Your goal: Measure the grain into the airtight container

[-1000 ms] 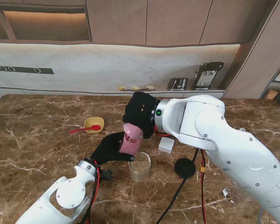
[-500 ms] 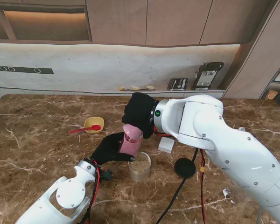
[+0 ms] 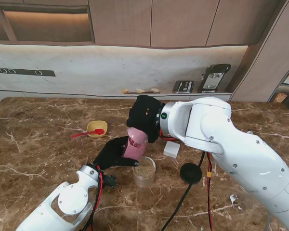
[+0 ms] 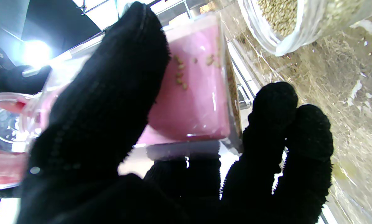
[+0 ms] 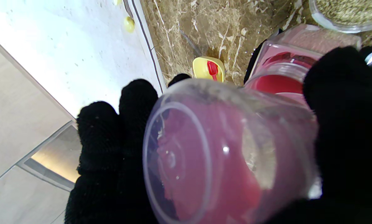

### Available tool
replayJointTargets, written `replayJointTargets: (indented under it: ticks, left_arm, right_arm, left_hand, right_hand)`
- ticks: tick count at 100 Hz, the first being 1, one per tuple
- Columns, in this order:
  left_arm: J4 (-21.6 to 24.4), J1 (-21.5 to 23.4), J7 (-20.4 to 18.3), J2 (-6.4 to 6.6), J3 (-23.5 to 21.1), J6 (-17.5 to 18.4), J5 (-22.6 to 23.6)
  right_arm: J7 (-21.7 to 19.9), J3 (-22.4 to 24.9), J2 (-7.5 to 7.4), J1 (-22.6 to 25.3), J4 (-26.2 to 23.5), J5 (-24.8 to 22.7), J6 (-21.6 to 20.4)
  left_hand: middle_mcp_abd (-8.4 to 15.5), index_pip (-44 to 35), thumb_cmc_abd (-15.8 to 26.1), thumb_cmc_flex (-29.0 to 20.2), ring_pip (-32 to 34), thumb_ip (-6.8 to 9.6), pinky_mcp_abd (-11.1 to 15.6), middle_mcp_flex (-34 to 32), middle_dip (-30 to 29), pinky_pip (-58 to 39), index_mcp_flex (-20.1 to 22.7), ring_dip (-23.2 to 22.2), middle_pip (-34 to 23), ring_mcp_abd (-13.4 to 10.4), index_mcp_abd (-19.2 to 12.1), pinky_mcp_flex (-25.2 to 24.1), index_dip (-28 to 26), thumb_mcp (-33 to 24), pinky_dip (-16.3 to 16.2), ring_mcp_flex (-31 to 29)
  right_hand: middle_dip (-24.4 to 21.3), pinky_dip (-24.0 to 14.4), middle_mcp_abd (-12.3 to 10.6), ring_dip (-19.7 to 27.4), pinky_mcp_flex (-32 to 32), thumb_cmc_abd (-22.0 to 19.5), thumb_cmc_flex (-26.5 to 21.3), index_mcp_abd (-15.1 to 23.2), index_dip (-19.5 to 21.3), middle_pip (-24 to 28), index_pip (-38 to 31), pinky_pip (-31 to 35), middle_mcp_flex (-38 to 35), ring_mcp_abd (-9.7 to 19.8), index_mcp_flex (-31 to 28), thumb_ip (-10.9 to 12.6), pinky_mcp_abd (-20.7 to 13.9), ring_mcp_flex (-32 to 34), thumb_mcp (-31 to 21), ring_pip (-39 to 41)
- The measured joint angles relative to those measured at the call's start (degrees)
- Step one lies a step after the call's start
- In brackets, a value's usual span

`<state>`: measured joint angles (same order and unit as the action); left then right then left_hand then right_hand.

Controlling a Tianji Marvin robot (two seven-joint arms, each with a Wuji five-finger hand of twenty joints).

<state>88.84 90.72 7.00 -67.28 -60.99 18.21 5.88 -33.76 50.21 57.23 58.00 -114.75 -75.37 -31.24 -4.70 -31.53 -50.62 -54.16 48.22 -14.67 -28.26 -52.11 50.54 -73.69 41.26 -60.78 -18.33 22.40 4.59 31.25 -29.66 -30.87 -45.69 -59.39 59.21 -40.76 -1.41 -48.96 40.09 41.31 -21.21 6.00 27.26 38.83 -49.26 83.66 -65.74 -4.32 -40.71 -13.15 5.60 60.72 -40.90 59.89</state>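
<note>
R hand tips 1 cup over 1 container.

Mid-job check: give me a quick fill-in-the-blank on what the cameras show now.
1. The pink container is held over a clear jar partly filled with ____.
2. The red spoon rests in a ____ bowl.
3. The round black lid lies on the jar's ____ side.
4. Both hands, left and right, wear ____ gloves.

Missing words: grain; yellow; right; black
</note>
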Motion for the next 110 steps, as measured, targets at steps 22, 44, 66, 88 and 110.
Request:
replayJointTargets:
  ticks: [22,44,66,88,110]
  left_arm:
    - [0.21,0.01,0.31,-0.12,-0.1,0.11,0.19]
    - [0.21,0.01,0.38,-0.15,-0.12,0.52,0.37]
    - [0.38,0.02,0.67,-0.23,-0.22,0.84,0.55]
    - [0.63,0.07,1.37,-0.4,-0.32,1.11,0.63]
    - [0.84,0.01,1.43,-0.49,-0.36,1.44,0.58]
  right_arm:
    - [1.77,2.49,0.04,1.85,0.43,1.47,-0.01]
    - [2.42,4.1,0.01,3.06,0.54,2.09,-0.23]
    - [2.5,6.25,0.03,4.56,0.55,3.96,0.13]
    - [2.54,8.46,0.03,6.19,1.5,9.7,3.41]
    - [2.56,10.75,0.03,8.17,3.24,19.34,8.27]
  left_hand:
    - [0.0,0.0,-0.25,0.0,0.0,0.0,0.0,-0.02,0.0,0.0,0.13,0.0,0.0,-0.04,0.0,-0.01,0.01,0.0,0.0,0.01]
    - [0.0,0.0,-0.26,0.0,0.0,0.0,0.0,-0.04,0.0,0.0,0.14,0.0,0.0,-0.11,0.0,-0.08,0.02,0.0,-0.01,0.01]
    - [0.0,0.0,-0.3,0.0,0.0,0.0,0.12,-0.04,0.02,0.0,0.15,0.0,-0.01,-0.6,0.0,-0.41,0.02,0.0,-0.02,0.01]
    - [0.0,0.0,-0.33,0.0,0.0,-0.01,0.24,-0.04,0.13,0.0,0.17,0.0,-0.01,-0.71,0.0,-0.45,0.02,0.0,-0.04,0.01]
    - [0.0,0.0,-0.33,0.0,0.0,-0.01,0.62,-0.04,0.25,0.0,0.17,0.0,-0.01,-1.02,0.0,-0.47,0.02,0.0,-0.04,0.01]
  right_hand:
    - [0.0,0.0,0.0,-0.01,-0.53,0.0,0.0,0.02,2.0,0.0,0.0,-0.02,0.0,0.01,0.0,0.0,-0.04,0.0,0.0,-0.02]
    - [-0.55,-0.01,-0.11,-0.02,-1.19,0.0,0.0,0.15,2.68,-0.04,0.01,-0.83,0.1,0.31,0.0,0.0,-0.4,-0.08,0.0,-0.84]
    - [-1.32,-0.01,-0.53,-0.02,-2.28,0.0,0.01,0.54,3.5,-1.08,0.01,-2.37,0.41,0.98,0.0,0.0,-1.17,-0.61,0.0,-2.69]
    - [-2.05,-0.01,-0.96,-0.04,-3.28,0.0,0.03,0.79,3.51,-1.75,0.01,-4.54,0.72,1.6,0.0,0.0,-1.7,-1.15,0.0,-4.23]
    - [-3.01,0.01,-1.77,-0.05,-3.89,0.0,0.47,1.5,3.51,-2.43,0.01,-6.44,0.94,2.61,0.0,0.0,-2.17,-1.27,0.0,-5.81]
